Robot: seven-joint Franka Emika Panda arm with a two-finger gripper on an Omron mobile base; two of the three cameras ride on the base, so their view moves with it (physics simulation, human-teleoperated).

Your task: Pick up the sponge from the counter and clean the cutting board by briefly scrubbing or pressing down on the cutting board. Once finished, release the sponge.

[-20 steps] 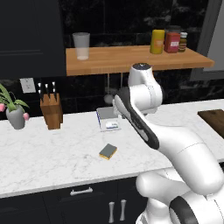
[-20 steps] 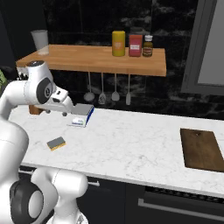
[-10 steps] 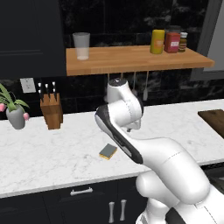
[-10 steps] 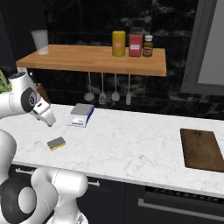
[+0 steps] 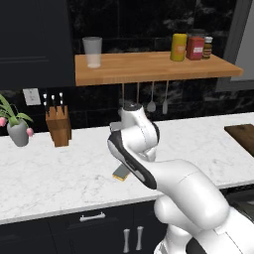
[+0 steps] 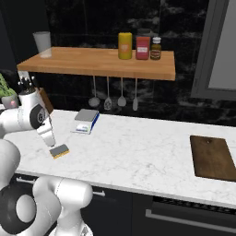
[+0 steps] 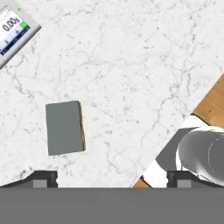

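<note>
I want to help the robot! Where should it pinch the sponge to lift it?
Probably from straight above, pinching the two long yellow sides of the sponge. It lies flat on the counter, grey top up, with bare marble all round it. The open gripper hangs over it.

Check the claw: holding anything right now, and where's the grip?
Nothing held. The claw is open, its finger tips apart, above the counter. The sponge lies flat on the marble, untouched, dark scouring side up.

The counter (image 6: 138, 152) is smooth white veined marble; on it, the sponge (image 7: 64, 127) shows a matt grey top.
</note>
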